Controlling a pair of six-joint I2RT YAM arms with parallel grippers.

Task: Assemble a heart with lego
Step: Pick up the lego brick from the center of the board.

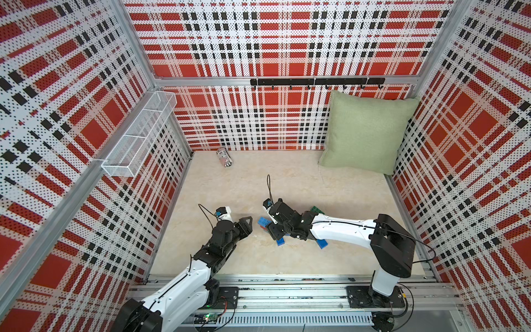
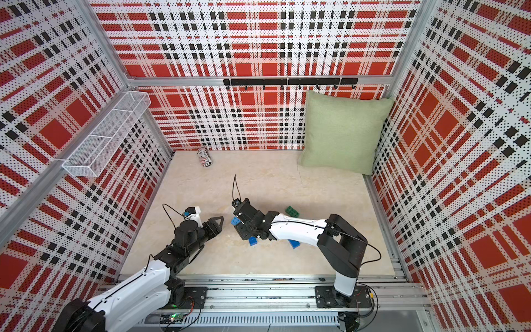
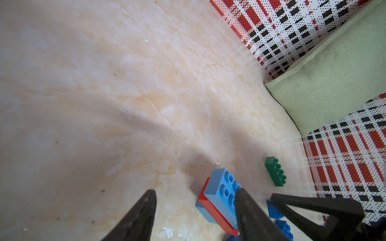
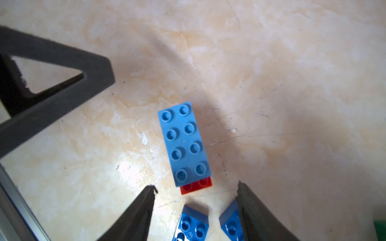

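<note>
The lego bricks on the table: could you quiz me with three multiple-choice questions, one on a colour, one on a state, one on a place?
1. What colour is the brick directly under the light blue long brick?
A red
B green
C yellow

2. The right gripper is:
A shut on a brick
B open and empty
C shut and empty

3. The green brick lies:
A on the light blue long brick
B alone on the table
C in the right gripper

Answers:
1 A, a red brick pokes out beneath it.
2 B, its jaws stand apart, gripping nothing.
3 B, nothing touches it.
</note>
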